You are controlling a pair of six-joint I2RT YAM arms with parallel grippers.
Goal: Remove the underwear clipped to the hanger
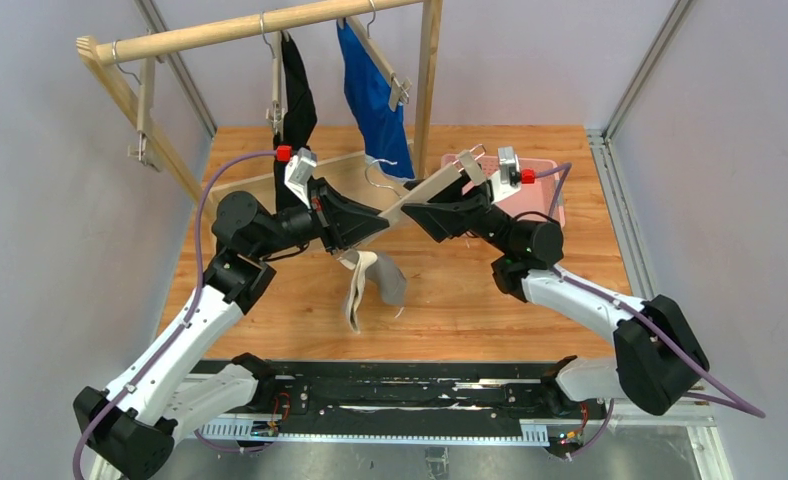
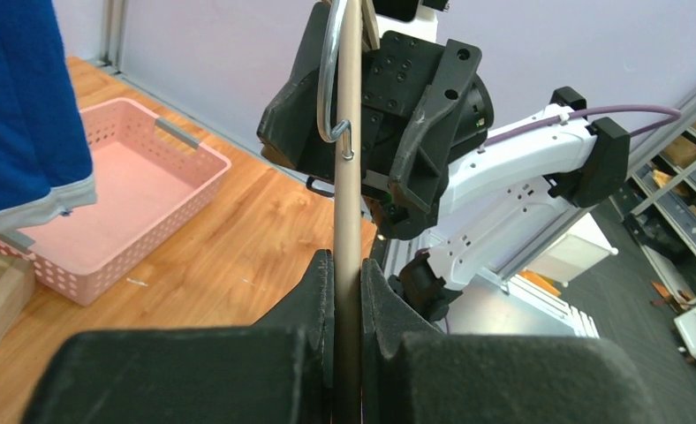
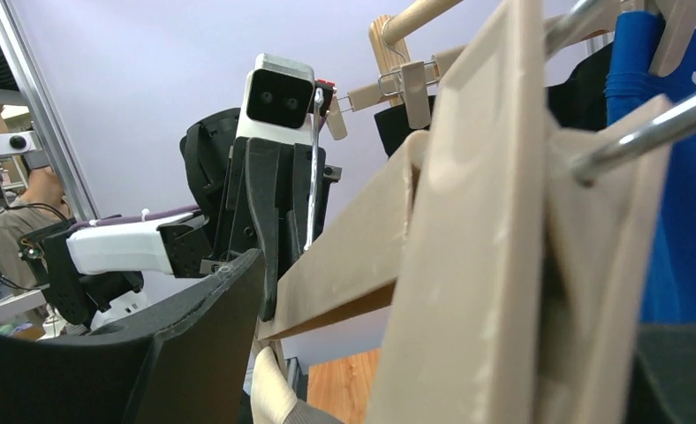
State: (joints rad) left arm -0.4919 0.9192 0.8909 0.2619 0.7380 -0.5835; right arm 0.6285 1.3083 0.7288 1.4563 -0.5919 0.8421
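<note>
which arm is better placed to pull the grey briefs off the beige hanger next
Probably left: the grey cloth briefs dangle just below the left gripper, while the right gripper is closing on the beige hanger near its metal hook and can steady it.

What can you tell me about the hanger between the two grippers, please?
The hanger is pale beige, plastic by its look, with a metal hook. It is off the rail, tilted above the table, clamped by the left gripper at one end, with the right gripper closing at the other. Grey underwear hangs below it.
</note>
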